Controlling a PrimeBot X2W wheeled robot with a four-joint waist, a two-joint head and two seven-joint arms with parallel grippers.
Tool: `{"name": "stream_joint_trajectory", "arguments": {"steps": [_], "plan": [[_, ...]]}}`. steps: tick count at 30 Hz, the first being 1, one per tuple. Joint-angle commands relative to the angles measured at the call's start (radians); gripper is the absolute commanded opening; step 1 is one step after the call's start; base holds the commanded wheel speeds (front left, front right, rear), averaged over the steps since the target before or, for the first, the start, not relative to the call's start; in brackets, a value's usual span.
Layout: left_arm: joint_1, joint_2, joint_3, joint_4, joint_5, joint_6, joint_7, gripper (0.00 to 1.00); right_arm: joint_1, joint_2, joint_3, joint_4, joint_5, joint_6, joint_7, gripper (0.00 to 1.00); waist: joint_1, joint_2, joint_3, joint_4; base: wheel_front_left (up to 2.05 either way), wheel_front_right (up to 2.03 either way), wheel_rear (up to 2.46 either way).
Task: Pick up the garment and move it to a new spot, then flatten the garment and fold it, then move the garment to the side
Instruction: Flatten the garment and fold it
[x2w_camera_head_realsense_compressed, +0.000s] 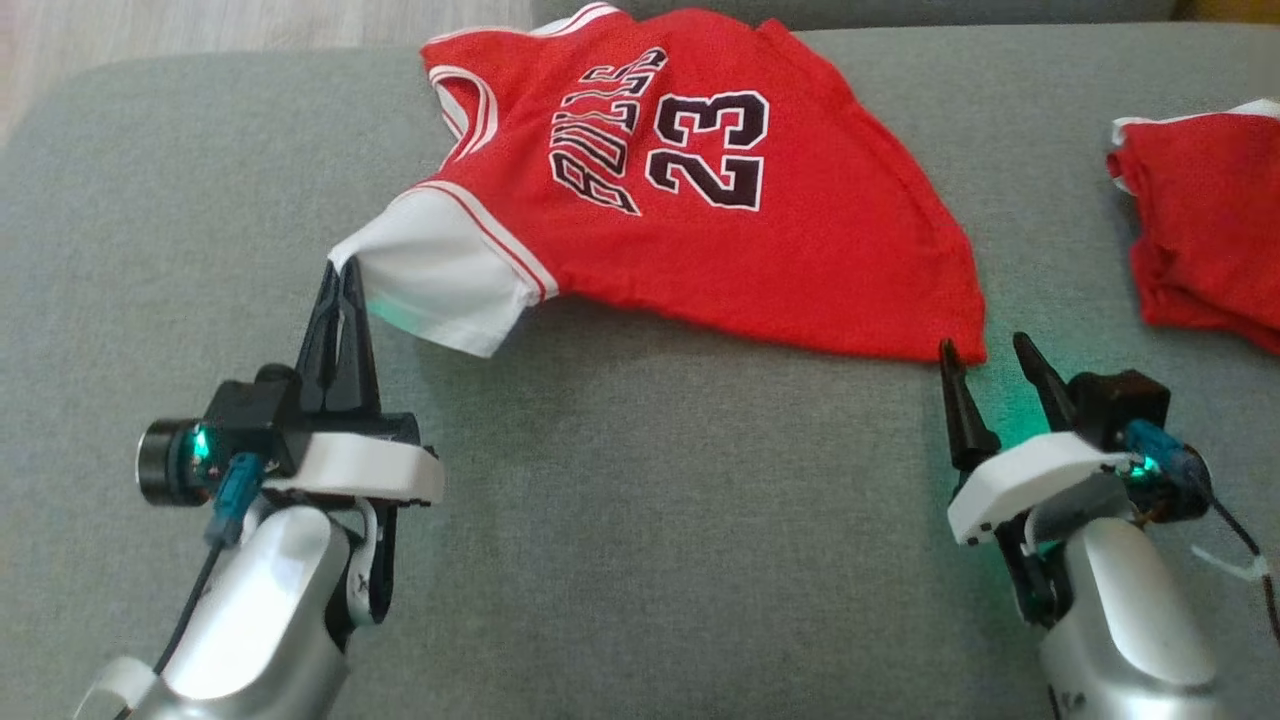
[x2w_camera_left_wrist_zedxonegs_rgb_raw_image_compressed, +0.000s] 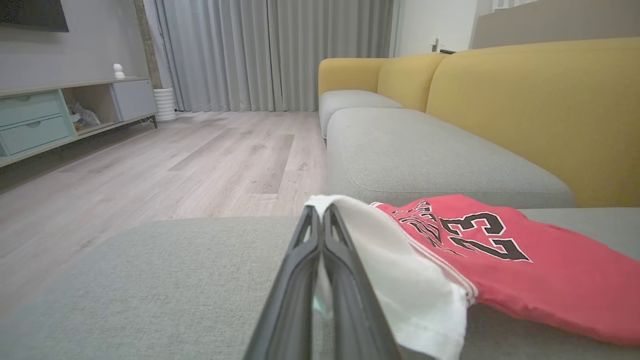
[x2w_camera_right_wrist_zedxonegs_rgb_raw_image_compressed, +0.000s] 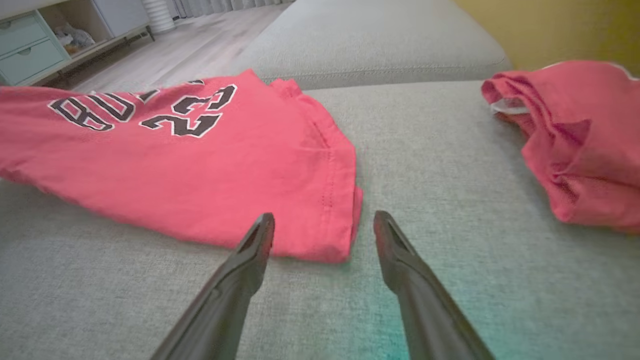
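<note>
The garment (x2w_camera_head_realsense_compressed: 720, 230) is a red jersey with a white sleeve, black lettering and the number 23, spread on the grey sofa seat (x2w_camera_head_realsense_compressed: 650, 520). My left gripper (x2w_camera_head_realsense_compressed: 343, 268) is shut on the white sleeve's edge (x2w_camera_left_wrist_zedxonegs_rgb_raw_image_compressed: 350, 220) at the garment's near left corner, which lifts slightly off the cushion. My right gripper (x2w_camera_head_realsense_compressed: 985, 352) stands open just short of the garment's near right corner (x2w_camera_right_wrist_zedxonegs_rgb_raw_image_compressed: 345, 220), fingers straddling it without touching. The garment (x2w_camera_right_wrist_zedxonegs_rgb_raw_image_compressed: 200, 165) lies flat in the right wrist view.
A second red cloth (x2w_camera_head_realsense_compressed: 1205, 230) lies bunched at the right side of the seat (x2w_camera_right_wrist_zedxonegs_rgb_raw_image_compressed: 580, 145). Yellow sofa backrest (x2w_camera_left_wrist_zedxonegs_rgb_raw_image_compressed: 530, 110) runs behind. Wooden floor (x2w_camera_left_wrist_zedxonegs_rgb_raw_image_compressed: 150, 170) and a low cabinet (x2w_camera_left_wrist_zedxonegs_rgb_raw_image_compressed: 60, 115) lie beyond the seat's left edge.
</note>
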Motion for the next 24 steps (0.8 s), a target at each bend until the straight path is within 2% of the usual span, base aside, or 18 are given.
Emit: {"name": "stream_joint_trajectory", "arguments": {"steps": [1, 18, 19, 20, 21, 24], "plan": [[-0.019, 0.028, 0.053, -0.040, 0.017, 0.001, -0.012, 0.00, -0.047, -0.002, 0.015, -0.001, 0.008, -0.001, 0.000, 1.00, -0.0001, -0.0001, 0.008, 0.007, 0.00, 0.00, 0.00], [-0.008, -0.004, 0.078, -0.030, 0.068, -0.043, -0.012, 0.00, -0.130, -0.002, 0.064, 0.169, 0.027, -0.001, -0.027, 1.00, -0.0001, -0.0001, 0.022, 0.013, 0.00, 0.00, 0.00], [-0.009, -0.004, 0.078, -0.026, 0.069, -0.045, -0.012, 0.00, -0.134, -0.002, 0.069, 0.174, 0.029, -0.001, -0.028, 0.71, -0.0001, -0.0001, 0.022, 0.012, 0.00, 0.00, 0.00], [-0.009, -0.006, 0.078, -0.023, 0.070, -0.047, -0.012, 0.00, -0.136, -0.002, 0.072, 0.180, 0.031, -0.001, -0.029, 0.11, -0.0001, -0.0001, 0.021, 0.012, 0.00, 0.00, 0.00], [-0.009, -0.007, 0.079, -0.019, 0.071, -0.049, -0.012, 0.00, -0.139, -0.002, 0.075, 0.185, 0.033, -0.001, -0.031, 0.00, -0.0001, -0.0001, 0.020, 0.012, 0.00, 0.00, 0.00], [-0.004, -0.009, 0.082, -0.007, 0.072, -0.052, -0.012, 0.00, -0.143, -0.002, 0.084, 0.192, 0.037, -0.001, -0.048, 0.00, -0.0001, -0.0001, 0.008, 0.006, 0.00, 0.00, 0.00]]}}
